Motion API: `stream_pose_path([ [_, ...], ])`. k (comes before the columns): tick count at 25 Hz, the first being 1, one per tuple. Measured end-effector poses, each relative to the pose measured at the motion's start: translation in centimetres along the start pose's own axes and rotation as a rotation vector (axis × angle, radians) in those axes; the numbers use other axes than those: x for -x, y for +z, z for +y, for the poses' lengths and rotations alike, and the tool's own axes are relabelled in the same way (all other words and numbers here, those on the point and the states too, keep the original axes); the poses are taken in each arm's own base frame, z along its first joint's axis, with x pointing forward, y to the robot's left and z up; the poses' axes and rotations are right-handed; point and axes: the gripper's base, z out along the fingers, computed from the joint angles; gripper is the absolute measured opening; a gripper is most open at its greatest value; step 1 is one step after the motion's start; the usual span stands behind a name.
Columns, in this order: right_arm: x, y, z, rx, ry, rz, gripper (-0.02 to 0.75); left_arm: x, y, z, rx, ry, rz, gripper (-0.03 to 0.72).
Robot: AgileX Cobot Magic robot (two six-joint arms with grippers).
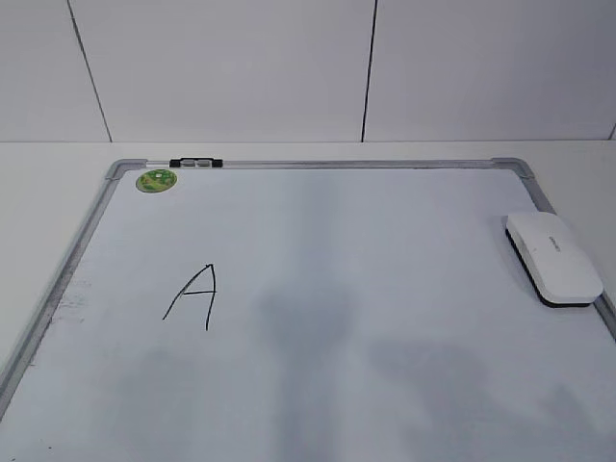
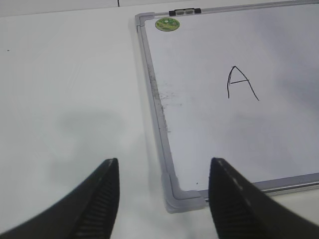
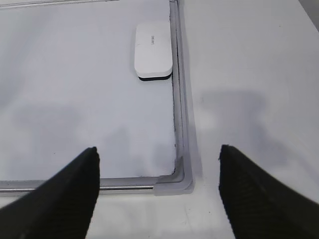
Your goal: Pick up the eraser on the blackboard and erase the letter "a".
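Observation:
The white eraser (image 1: pixel 553 256) lies flat on the blackboard (image 1: pixel 385 250) against its right frame; it also shows in the right wrist view (image 3: pixel 153 50). A tall angular capital "A" (image 1: pixel 192 294) in black marker is at the board's left middle, also in the left wrist view (image 2: pixel 240 82). No small lowercase letter "a" shows in any view. My left gripper (image 2: pixel 164 162) is open and empty above the board's near left corner. My right gripper (image 3: pixel 158 149) is open and empty above the near right corner, well short of the eraser. Neither gripper shows in the exterior view.
A round green magnet (image 1: pixel 156 179) sits in the board's far left corner, next to a black and white clip (image 1: pixel 195 163) on the top frame. The board lies on a white table (image 2: pixel 65 89) with a white panelled wall (image 1: pixel 289 67) behind.

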Motion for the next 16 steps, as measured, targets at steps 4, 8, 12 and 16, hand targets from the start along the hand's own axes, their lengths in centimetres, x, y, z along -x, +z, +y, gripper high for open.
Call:
stream_pose_path([
  [4,0.0,0.0,0.0,0.0,0.0,0.0,0.592,0.0,0.0,0.0,0.0,0.0,0.0,0.426],
  [8,0.0,0.0,0.0,0.0,0.0,0.0,0.576,0.0,0.0,0.0,0.0,0.0,0.0,0.426],
  [12,0.0,0.0,0.0,0.0,0.0,0.0,0.583,0.0,0.0,0.0,0.0,0.0,0.0,0.426],
  [16,0.0,0.0,0.0,0.0,0.0,0.0,0.583,0.0,0.0,0.0,0.0,0.0,0.0,0.426],
])
